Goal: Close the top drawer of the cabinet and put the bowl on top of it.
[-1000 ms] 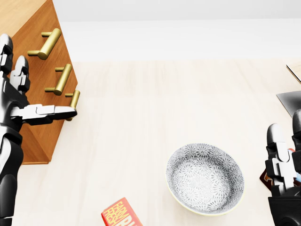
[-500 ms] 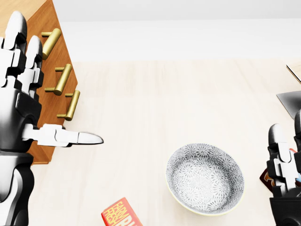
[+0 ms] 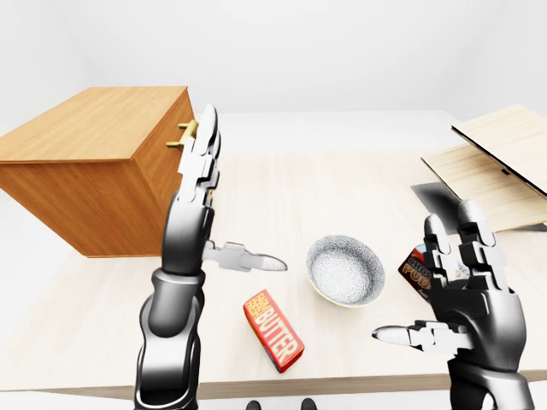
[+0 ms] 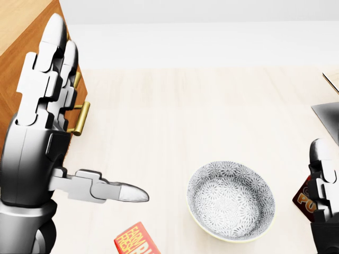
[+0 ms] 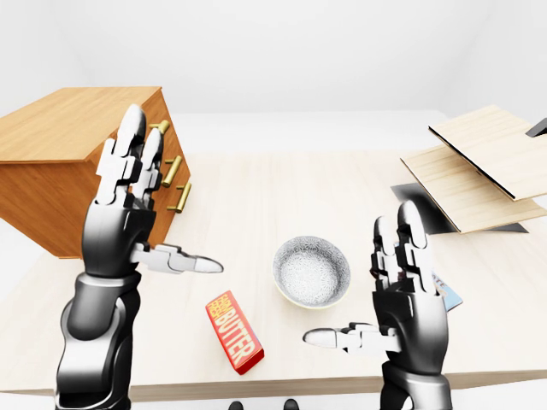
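Left hand [image 4: 39,143]: released, two fingers straight up, thumb pointing toward the bowl [image 4: 231,201], palm raised well to the bowl's left and holding nothing. Right hand [image 5: 410,312]: also slack and empty, fingers up, thumb out, low on the bowl's right. The bowl stands upright and empty on the table [image 4: 185,106], untouched by either hand. Far to the bowl's upper left is the cabinet [image 3: 85,137]. Its top drawer [image 3: 174,128] looks flush with the face, though the raised fingers hide part of it, so you cannot confirm this from here. Judgement: closing looks done and the step in hand is the pickup. The left hand seems the better choice, since it is on the bowl's cabinet side. Bring it down onto the rim nearest that hand, thumb inside the wall and fingers outside and under. Close fully before lifting; the wall is smooth and curved, so a light pinch may slip. Mind the butter box [image 5: 232,331] near the bowl's lower left: come in from above, not along the table. Keep the right hand off the snack packet [image 4: 302,198] just right of the bowl. Lift level and carry high, because the cabinet top sits well above the bowl's rim.
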Motion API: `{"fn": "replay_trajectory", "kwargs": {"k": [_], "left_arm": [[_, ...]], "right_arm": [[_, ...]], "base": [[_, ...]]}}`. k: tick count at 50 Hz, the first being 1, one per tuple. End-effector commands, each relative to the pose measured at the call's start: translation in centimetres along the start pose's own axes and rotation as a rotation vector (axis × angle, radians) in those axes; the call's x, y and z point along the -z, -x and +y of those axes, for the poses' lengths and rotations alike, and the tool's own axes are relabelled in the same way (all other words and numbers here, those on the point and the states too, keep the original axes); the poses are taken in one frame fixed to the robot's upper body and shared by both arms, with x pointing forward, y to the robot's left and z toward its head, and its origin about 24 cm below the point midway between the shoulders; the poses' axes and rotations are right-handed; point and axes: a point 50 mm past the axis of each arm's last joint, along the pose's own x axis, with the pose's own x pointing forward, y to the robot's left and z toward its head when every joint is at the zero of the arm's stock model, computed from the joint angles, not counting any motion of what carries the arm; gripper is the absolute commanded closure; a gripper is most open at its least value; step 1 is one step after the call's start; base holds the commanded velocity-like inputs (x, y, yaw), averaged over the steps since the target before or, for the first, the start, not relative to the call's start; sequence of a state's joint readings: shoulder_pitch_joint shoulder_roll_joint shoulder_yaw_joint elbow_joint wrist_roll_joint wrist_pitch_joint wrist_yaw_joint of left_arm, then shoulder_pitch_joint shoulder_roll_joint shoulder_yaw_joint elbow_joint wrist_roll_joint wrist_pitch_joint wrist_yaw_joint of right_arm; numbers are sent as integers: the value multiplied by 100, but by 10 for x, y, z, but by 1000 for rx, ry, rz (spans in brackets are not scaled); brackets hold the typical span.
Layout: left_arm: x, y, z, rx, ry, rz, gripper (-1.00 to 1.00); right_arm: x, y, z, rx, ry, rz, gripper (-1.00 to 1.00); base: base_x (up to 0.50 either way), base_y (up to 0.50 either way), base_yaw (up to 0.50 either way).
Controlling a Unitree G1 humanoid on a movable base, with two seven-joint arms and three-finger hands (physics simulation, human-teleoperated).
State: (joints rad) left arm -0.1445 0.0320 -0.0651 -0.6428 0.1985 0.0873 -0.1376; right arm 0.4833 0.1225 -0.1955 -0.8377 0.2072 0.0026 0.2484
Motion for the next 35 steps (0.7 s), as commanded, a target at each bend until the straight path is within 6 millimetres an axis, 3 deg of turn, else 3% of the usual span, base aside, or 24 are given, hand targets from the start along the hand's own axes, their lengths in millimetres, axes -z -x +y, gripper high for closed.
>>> {"fn": "replay_trajectory", "kwargs": {"k": [1, 20, 35], "left_arm": [[-19, 8, -17, 29, -13, -50, -100], [-45, 8, -37, 68, -66, -150, -100], [-53, 6, -47, 99, -124, -178, -100]], "right_arm": [[-5, 0, -5, 17, -4, -14, -100], [-28, 3, -21, 66, -5, -105, -100], [-39, 7, -28, 86, 6, -166, -100]], "base": [[0, 0, 0], [0, 0, 0], [0, 0, 0]]}}
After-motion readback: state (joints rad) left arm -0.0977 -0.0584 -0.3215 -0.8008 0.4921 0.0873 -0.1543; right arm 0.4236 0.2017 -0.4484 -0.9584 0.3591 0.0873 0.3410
